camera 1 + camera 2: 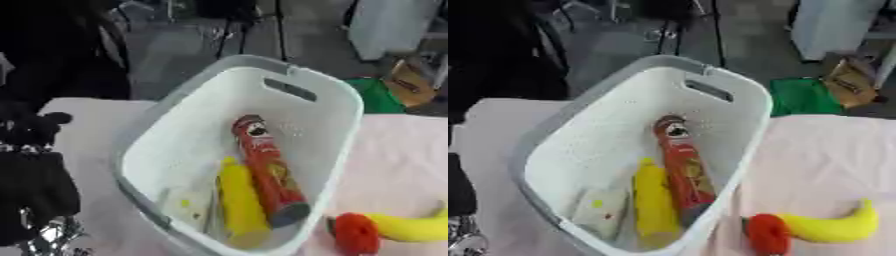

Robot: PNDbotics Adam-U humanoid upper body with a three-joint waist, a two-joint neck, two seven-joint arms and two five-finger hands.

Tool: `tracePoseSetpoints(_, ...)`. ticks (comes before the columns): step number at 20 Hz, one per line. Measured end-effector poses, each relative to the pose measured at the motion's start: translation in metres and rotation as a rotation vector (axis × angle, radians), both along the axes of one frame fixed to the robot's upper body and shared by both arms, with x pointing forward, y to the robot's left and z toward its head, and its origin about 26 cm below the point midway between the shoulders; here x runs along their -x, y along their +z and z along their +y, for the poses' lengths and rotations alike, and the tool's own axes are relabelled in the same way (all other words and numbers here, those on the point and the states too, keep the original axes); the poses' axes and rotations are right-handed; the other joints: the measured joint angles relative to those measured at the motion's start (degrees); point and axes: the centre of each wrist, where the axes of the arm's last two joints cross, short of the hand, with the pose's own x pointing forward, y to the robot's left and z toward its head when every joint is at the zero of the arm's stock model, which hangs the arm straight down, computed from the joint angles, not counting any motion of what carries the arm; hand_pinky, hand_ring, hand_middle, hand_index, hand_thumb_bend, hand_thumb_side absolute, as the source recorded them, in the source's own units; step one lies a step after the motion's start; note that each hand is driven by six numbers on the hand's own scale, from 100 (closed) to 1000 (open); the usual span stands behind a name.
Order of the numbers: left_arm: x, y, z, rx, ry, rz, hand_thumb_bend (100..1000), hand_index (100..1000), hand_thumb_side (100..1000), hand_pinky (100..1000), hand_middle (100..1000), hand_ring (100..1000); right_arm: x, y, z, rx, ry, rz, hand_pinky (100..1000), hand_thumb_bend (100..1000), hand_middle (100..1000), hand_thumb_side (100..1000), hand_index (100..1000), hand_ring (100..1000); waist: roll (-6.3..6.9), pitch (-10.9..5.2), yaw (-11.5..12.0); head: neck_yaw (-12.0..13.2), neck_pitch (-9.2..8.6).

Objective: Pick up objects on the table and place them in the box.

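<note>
Three things already lie in the box [346,107]: a red can [267,170] along the middle, a yellow bottle [241,202] touching its left side, and a pale flat packet [186,204] left of that. Two are left on the tabletop [833,160], just beside the box's right wall near the front edge: a banana [833,226] and a red piece [768,235] touching its end. So I'd judge the job over halfway done. The left robot hand [35,190] is a dark shape by the tabletop's left edge; spread or curled, I cannot tell. The right one is out of sight.
</note>
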Motion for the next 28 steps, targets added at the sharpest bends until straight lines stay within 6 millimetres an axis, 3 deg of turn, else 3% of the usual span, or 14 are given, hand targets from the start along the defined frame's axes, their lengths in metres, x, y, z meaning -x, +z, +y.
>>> tracePoseSetpoints(12,0.000,0.000,0.000,-0.009,0.006,-0.001,100,616,905,503,530,417,0.001,-0.001,0.000,-0.004,-0.002,0.006,681,100,510,775,640,581,-0.08,0.00,0.04,0.06,-0.39)
tracePoseSetpoints(15,0.000,0.000,0.000,-0.017,0.014,-0.002,100,621,902,547,543,430,0.011,-0.009,-0.011,0.047,-0.060,0.035,688,100,502,737,645,593,-0.34,-0.03,-0.08,-0.01,-0.36)
tracePoseSetpoints(20,0.000,0.000,0.000,-0.035,0.038,0.003,100,625,903,564,547,436,0.041,-0.015,-0.048,0.279,-0.298,0.138,697,100,549,716,693,638,-0.71,-0.73,-0.48,-0.39,1.12)
tracePoseSetpoints(22,0.000,0.000,0.001,-0.043,0.047,0.005,100,625,903,565,546,436,0.059,-0.014,-0.067,0.427,-0.443,0.241,715,100,601,738,739,686,-1.05,-1.11,-0.96,-0.71,1.88)
tracePoseSetpoints(23,0.000,0.000,0.002,-0.046,0.049,0.006,100,625,902,566,546,436,0.065,-0.012,-0.074,0.499,-0.518,0.287,727,100,686,772,808,739,-1.09,-1.31,-1.00,-0.78,2.12)
tracePoseSetpoints(28,0.000,0.000,0.001,-0.050,0.054,0.009,100,625,903,567,547,436,0.071,-0.006,-0.080,0.883,-0.887,0.466,734,100,781,802,871,788,-1.25,-1.50,-0.65,-1.21,2.57)
